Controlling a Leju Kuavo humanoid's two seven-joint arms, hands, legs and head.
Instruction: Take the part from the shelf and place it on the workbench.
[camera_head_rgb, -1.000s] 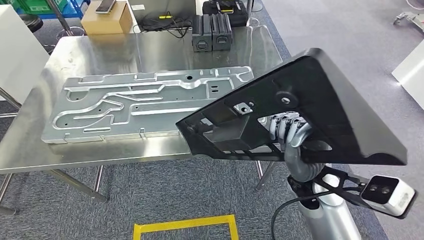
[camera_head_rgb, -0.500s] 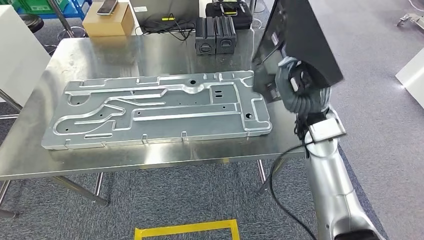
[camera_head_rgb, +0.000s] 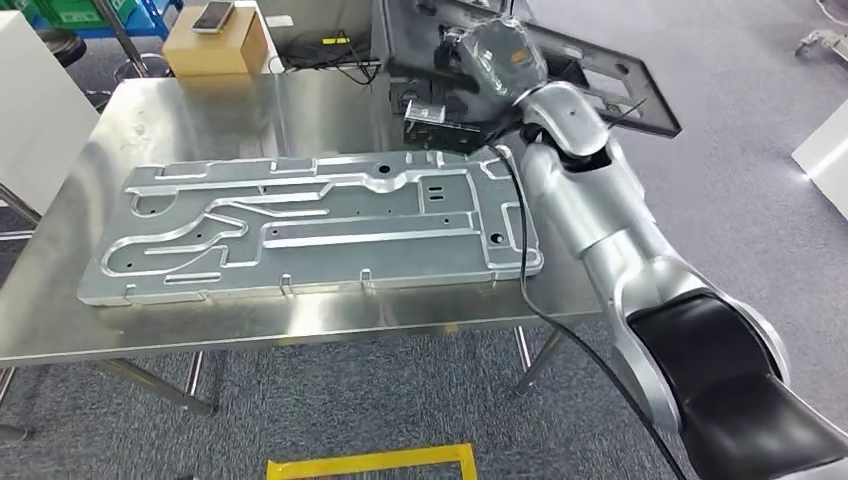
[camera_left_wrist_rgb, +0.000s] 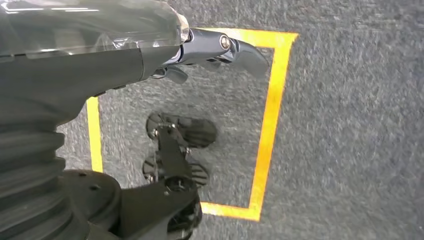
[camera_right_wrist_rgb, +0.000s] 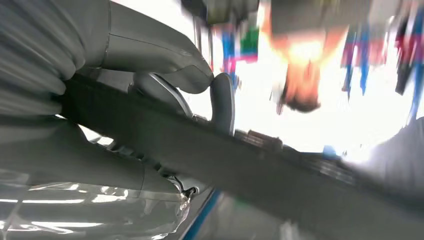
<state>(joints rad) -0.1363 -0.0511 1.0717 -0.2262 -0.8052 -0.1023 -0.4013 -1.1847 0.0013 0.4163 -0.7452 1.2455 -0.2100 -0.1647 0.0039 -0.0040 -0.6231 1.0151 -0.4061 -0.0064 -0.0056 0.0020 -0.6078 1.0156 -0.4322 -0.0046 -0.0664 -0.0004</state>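
At the upper left of the head view a cardboard box (camera_head_rgb: 213, 42) with a phone (camera_head_rgb: 212, 14) on top stands behind the far edge of the steel desk (camera_head_rgb: 60, 300). A large flat metal plate (camera_head_rgb: 310, 220) with pressed channels lies on the desk and covers most of the middle of it, from the left part of the frame to just right of the centre.

Above the far right corner of this plate, in the upper centre of the frame, is the black part (camera_head_rgb: 600, 80), a wide flat panel. It is lifted over the back edge of the desk, tilted, and it reaches from the centre toward the upper right. Whether its lower edge touches the desk or the plate I cannot tell.

The right hand (camera_head_rgb: 495, 55) lies on top of the part near its left half, with the silver arm coming up from the lower right. In the right wrist view the right hand (camera_right_wrist_rgb: 165, 90) grips the dark panel (camera_right_wrist_rgb: 250, 165): the thumb is on one face and the fingers (camera_right_wrist_rgb: 222, 102) are on the other. This view is blurred.

In the left wrist view the left hand (camera_left_wrist_rgb: 215, 50) hangs over the grey carpet (camera_left_wrist_rgb: 350, 125), above a yellow tape square (camera_left_wrist_rgb: 270, 115). It holds nothing, and its fingers seem slightly curled.
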